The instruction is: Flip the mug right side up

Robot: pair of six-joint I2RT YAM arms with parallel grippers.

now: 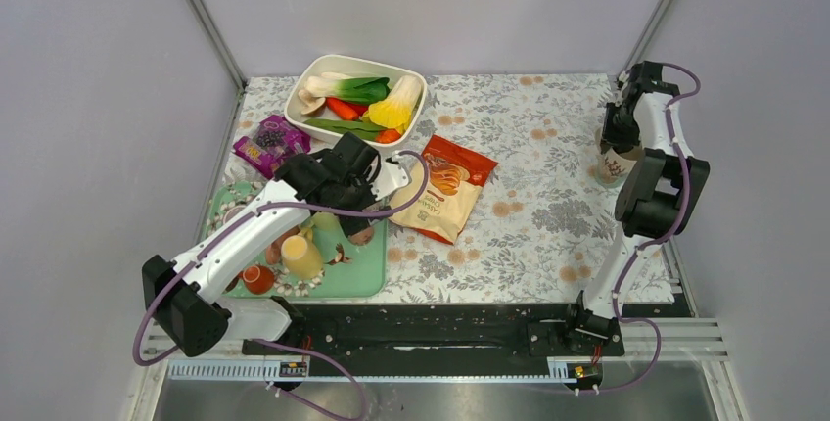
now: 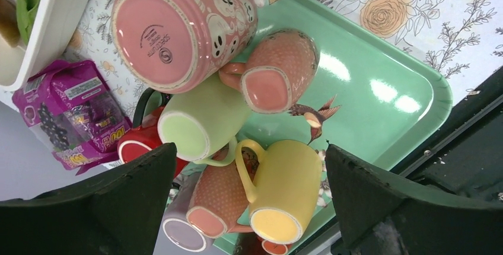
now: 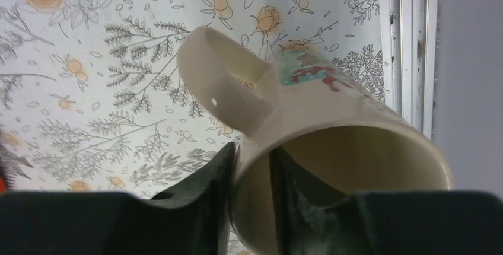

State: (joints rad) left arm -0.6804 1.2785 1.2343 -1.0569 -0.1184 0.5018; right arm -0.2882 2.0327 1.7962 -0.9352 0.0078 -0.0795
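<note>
My right gripper (image 3: pixel 252 166) is opening at the rim of a cream mug (image 3: pixel 332 136) with a red and teal picture, one finger outside the wall and one inside. The mug's mouth faces the wrist camera. In the top view the mug (image 1: pixel 616 163) stands at the far right of the table under the right gripper (image 1: pixel 621 139). My left gripper (image 2: pixel 249 207) is open above several upside-down mugs on a green tray (image 2: pixel 379 77): a yellow mug (image 2: pixel 285 190), a light green mug (image 2: pixel 201 124), salmon dotted mugs (image 2: pixel 276 71) and a big pink mug (image 2: pixel 178 29).
A white tub of toy vegetables (image 1: pixel 357 98) stands at the back. A purple snack pack (image 1: pixel 269 144) lies left of it, an orange chip bag (image 1: pixel 445 186) beside the tray. The right table edge rail (image 3: pixel 409 41) is close to the cream mug.
</note>
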